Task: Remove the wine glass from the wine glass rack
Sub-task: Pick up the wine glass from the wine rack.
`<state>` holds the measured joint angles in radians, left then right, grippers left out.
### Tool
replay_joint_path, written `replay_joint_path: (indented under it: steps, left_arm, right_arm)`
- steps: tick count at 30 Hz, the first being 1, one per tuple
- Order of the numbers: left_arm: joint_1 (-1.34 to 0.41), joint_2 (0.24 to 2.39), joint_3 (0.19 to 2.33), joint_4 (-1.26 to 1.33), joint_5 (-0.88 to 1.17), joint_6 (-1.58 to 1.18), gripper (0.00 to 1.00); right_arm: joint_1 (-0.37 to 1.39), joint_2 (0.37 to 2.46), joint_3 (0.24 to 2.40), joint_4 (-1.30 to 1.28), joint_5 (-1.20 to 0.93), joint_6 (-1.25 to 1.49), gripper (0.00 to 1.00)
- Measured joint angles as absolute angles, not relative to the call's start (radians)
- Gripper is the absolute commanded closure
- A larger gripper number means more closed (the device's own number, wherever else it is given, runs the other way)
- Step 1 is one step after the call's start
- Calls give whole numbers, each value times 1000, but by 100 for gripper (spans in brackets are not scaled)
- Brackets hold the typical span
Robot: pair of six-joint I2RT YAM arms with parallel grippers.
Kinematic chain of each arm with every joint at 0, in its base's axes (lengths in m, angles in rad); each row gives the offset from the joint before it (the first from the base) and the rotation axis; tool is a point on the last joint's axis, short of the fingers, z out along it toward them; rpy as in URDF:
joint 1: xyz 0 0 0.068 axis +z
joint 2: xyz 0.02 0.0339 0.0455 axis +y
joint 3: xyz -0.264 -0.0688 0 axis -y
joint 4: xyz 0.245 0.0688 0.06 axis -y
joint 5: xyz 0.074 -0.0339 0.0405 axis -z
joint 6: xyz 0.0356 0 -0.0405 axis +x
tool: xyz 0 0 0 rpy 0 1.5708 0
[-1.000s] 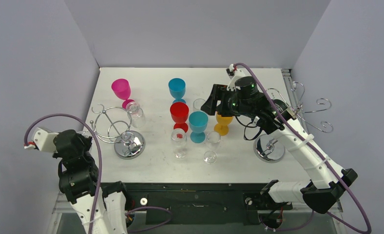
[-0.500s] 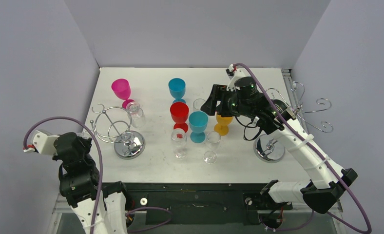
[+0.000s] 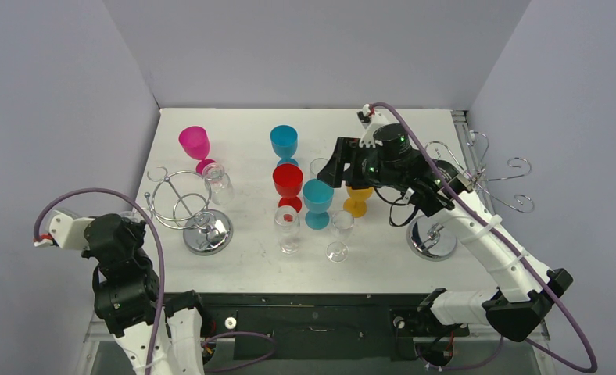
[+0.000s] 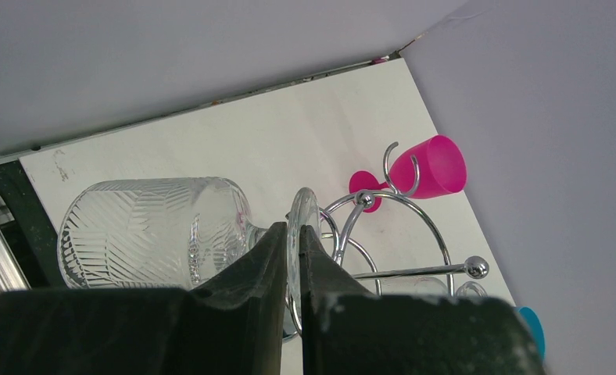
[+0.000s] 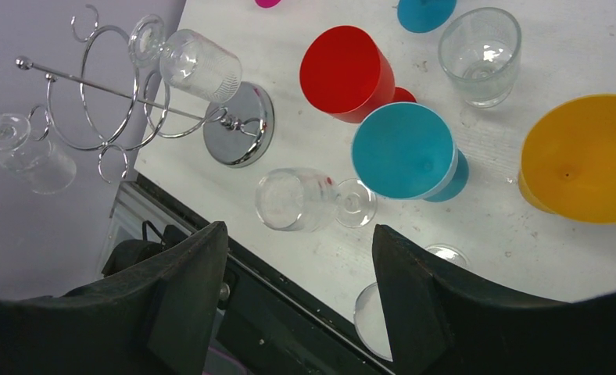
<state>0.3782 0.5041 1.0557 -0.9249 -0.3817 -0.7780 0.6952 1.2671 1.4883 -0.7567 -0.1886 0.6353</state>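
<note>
Lilac walls (image 3: 305, 47) box a white table (image 3: 242, 125) — wine glass rack (image 3: 208, 233) upright.

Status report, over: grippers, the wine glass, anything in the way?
Left gripper shut on wine glass foot. Right gripper open, hovering over the cups. Glass beside the rack, wire loops close behind its foot.

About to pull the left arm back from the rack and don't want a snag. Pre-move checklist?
1. Left gripper shut on the clear wine glass, clamping its foot: ok.
2. Glass stem free of the wine glass rack hook: cannot tell.
3. Second clear glass hanging on the rack: ok.
4. Right gripper open and empty: ok.
5. Right gripper apart from that rack, over by the teal goblet: ok.
</note>
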Motion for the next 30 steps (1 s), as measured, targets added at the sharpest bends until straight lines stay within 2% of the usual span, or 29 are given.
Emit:
replay_joint_path:
  steps: [17, 30]
  left_arm:
    - [374, 508, 1179, -985, -412, -793, 100]
    - [375, 538, 1327, -1044, -301, -857, 100]
  right_arm:
    - [733, 1327, 1514, -719, -281, 653, 36]
    - [815, 1507, 1609, -443, -498, 859, 36]
